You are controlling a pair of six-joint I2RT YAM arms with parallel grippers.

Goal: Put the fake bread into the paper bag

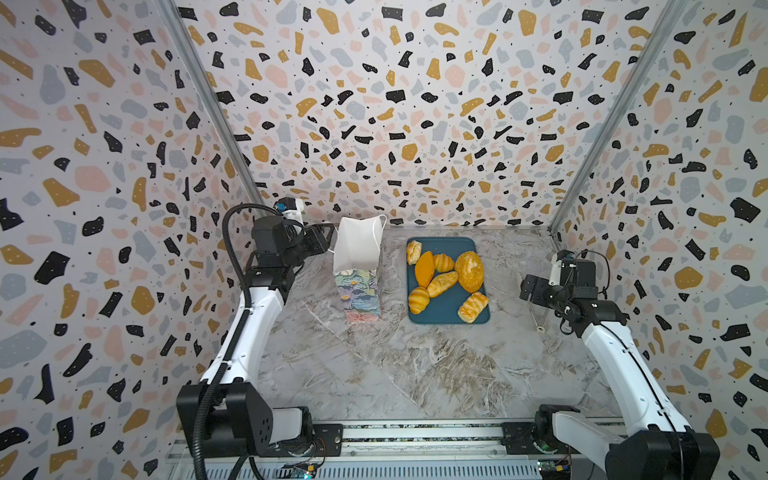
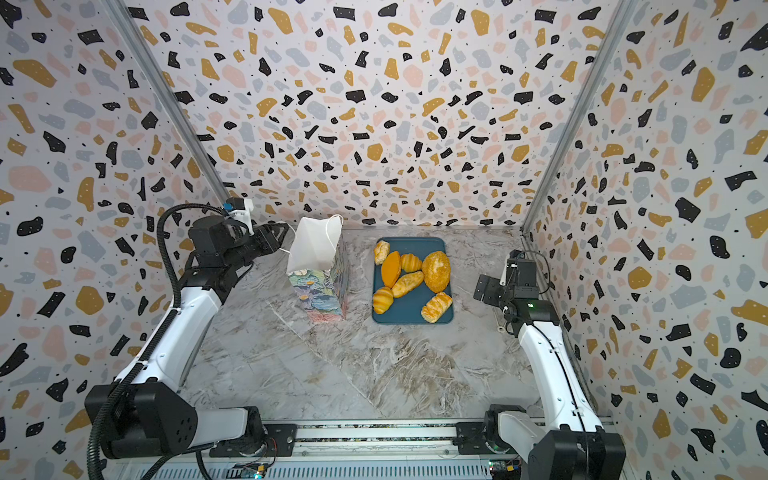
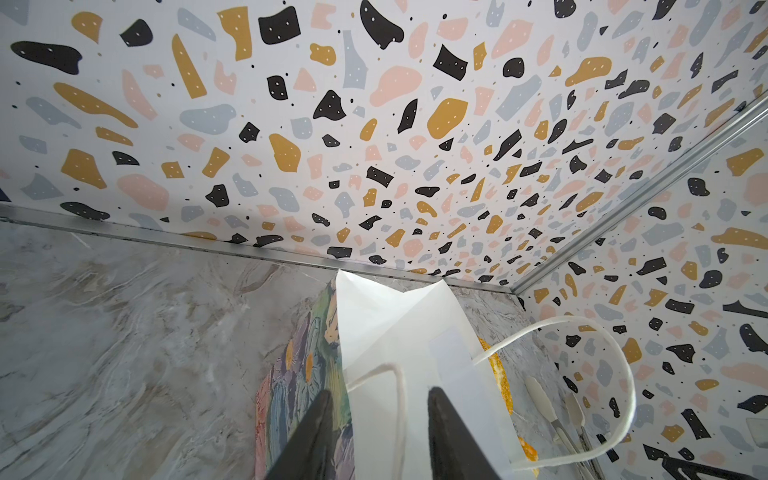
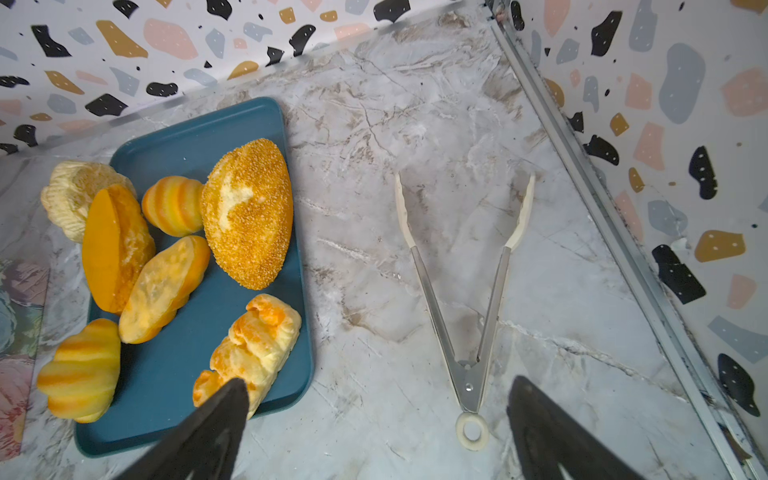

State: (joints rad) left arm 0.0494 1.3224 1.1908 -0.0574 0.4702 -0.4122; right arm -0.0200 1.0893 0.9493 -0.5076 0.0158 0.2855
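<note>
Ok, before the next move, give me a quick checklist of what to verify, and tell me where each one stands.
1. Paper bag upright, mouth open: ok.
2. Left gripper straddling the bag's handle: ok.
3. Left jaws clamped on the handle: not ok, a gap shows.
4. Right gripper open: ok.
5. Tongs lying free on the table: ok.
6. Bread reachable on the tray: ok.

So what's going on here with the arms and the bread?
The left gripper has its jaws around the handle of the bag; whether it's clamped is unclear. The right gripper hangs open over the table near the tongs. Seven breads lie on or against the tray; none is held.
</note>
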